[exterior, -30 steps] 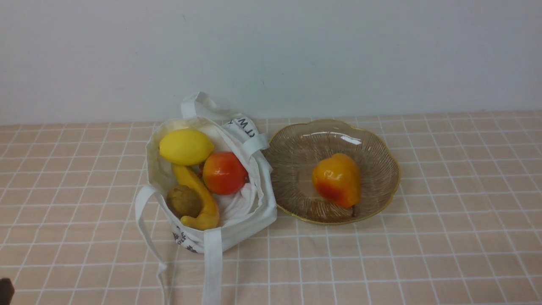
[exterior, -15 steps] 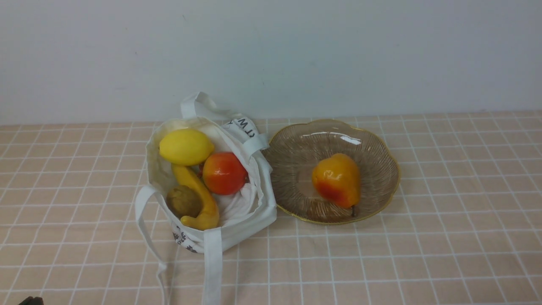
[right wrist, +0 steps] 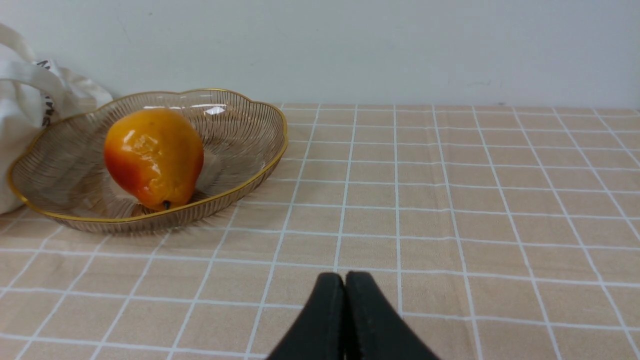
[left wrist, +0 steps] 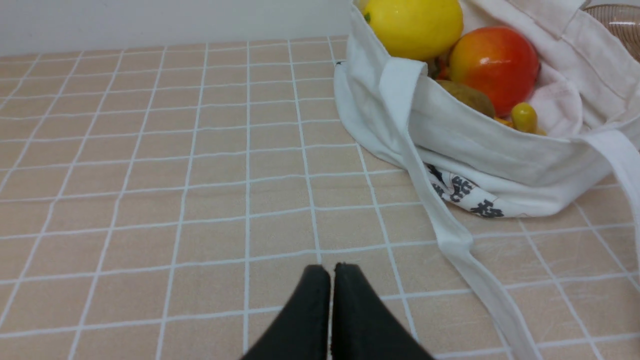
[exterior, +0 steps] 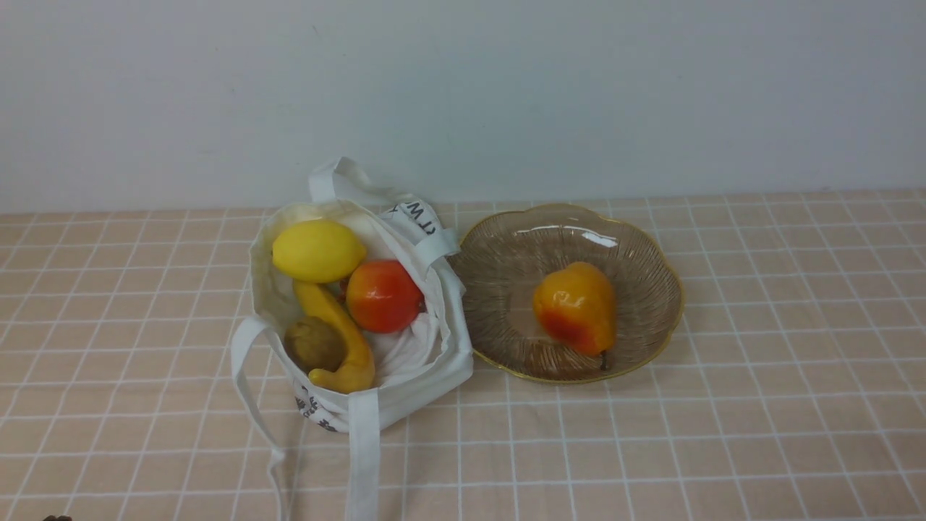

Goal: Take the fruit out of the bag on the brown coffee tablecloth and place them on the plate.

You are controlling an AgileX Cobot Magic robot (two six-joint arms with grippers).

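The white bag (exterior: 427, 362) stands open on the tablecloth (exterior: 759, 405), left of the plate (exterior: 506, 253). Inside it lie a yellow lemon (exterior: 317, 250), a red-orange round fruit (exterior: 383, 295), a yellow banana (exterior: 337, 334) and a brown kiwi (exterior: 312, 344). An orange-red pear (exterior: 576, 307) lies on the plate. My left gripper (left wrist: 331, 272) is shut and empty, low over the cloth near the bag's strap (left wrist: 450, 235). My right gripper (right wrist: 345, 280) is shut and empty, over bare cloth to the right of the plate (right wrist: 250, 165). In the front view only a dark tip of the left arm (exterior: 55, 518) shows.
A pale wall (exterior: 463, 94) closes the far edge of the table. The bag's long straps (exterior: 362, 463) trail toward the front edge. The plate touches the bag's right side.
The dark tip of the left arm at the front view's lower left has sunk almost out of the picture. The fruit, bag and plate have not moved.
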